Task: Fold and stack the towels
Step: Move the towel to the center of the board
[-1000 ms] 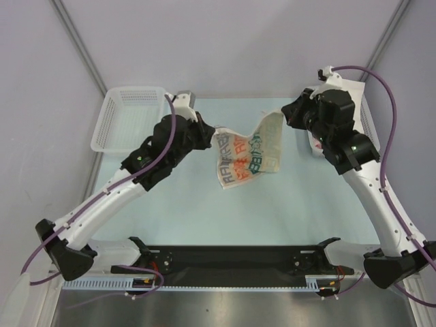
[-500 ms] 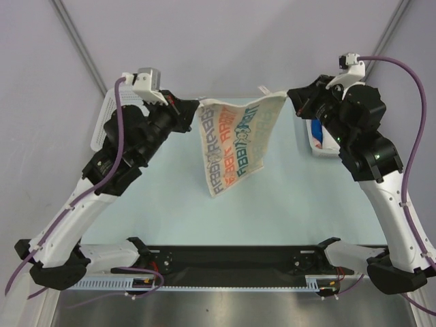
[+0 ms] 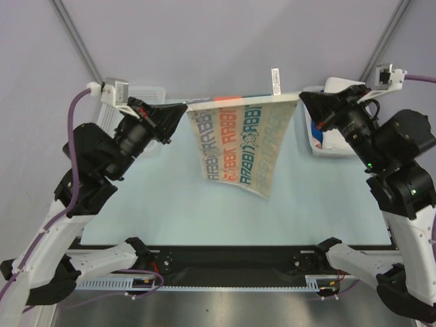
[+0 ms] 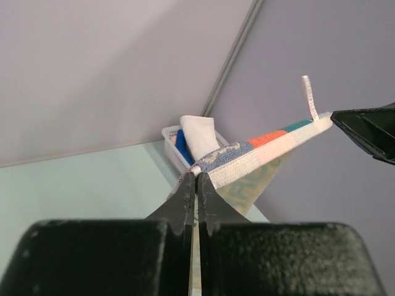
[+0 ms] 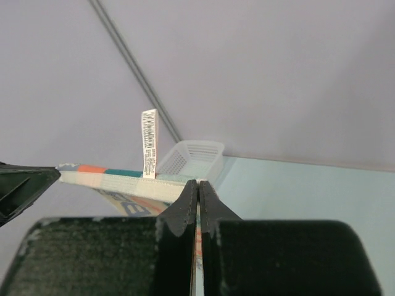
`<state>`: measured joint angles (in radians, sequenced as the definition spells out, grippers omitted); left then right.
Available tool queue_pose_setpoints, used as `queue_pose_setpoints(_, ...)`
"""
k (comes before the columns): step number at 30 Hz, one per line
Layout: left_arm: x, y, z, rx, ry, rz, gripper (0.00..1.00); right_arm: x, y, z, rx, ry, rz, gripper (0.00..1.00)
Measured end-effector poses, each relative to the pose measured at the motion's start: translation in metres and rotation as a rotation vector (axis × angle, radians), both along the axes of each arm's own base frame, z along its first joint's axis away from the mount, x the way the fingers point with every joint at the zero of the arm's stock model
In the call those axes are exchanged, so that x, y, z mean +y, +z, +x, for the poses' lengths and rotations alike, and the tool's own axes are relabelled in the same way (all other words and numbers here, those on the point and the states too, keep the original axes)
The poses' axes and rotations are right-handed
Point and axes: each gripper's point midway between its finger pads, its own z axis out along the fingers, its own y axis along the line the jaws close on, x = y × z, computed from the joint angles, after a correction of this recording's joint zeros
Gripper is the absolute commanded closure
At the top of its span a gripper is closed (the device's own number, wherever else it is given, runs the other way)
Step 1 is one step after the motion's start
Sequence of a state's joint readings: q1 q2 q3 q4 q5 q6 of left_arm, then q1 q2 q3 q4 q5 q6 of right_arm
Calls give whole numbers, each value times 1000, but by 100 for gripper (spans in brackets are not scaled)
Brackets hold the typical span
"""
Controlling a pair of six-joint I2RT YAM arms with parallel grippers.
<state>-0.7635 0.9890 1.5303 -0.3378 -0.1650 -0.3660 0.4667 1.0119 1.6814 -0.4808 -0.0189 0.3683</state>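
Towel point(image 3: 238, 146) hung stretched between my left jaws and right jaws, each clamped tight on a top corner, above the surface point(image 3: 170, 197). Spreading seemed in hand; next, I judged, lowering it flat.

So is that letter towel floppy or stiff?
Probably floppy: the lettered towel hangs loose below its stretched top edge, and its bottom edge is uneven. Likely light too, since the left fingers and right fingers hold it up by just two corners. Drop one and it would likely swing down limp.
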Motion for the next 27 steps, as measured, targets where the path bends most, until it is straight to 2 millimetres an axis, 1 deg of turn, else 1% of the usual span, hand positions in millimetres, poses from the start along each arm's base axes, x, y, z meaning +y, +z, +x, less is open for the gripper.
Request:
queue_pose_setpoints(3, 5, 5, -20, -26, -53, -24, 100, -1, 7, -25, -35, 54, 19, 100)
queue_pose_setpoints(5, 6, 7, -31, -37, -91, -38, 100, -1, 8, -36, -40, 81, 26, 100)
queue_pose_setpoints(7, 6, 8, -39, -41, -120, -46, 100, -1, 8, -44, -42, 103, 28, 100)
queue_pose_setpoints(10, 4, 8, -41, -38, -138, -50, 100, -1, 8, -50, -41, 115, 33, 100)
queue_pose_setpoints(12, 1, 5, -38, -25, -137, -48, 100, -1, 5, -48, -33, 113, 33, 100)
queue_pose_setpoints(14, -4, -2, -32, -4, -133, -38, 100, 1, -1, -42, -16, 104, 28, 100)
queue_pose_setpoints(16, -9, -9, -24, 18, -119, -24, 100, 4, -9, -31, 10, 93, 17, 100)
queue_pose_setpoints(18, -14, -17, -13, 40, -100, -9, 100, 10, -19, -16, 45, 84, 2, 100)
queue_pose_setpoints(20, -21, -29, 5, 70, -79, 15, 100, 18, -32, 7, 89, 76, -16, 100)
queue_pose_setpoints(22, -27, -42, 29, 103, -54, 35, 100, 27, -49, 36, 144, 73, -30, 100)
queue_pose_setpoints(24, -31, -59, 58, 143, -22, 58, 100, 33, -65, 65, 189, 62, -39, 100)
queue_pose_setpoints(27, -41, -87, 106, 216, -4, 100, 100, 43, -101, 113, 285, 57, -59, 100)
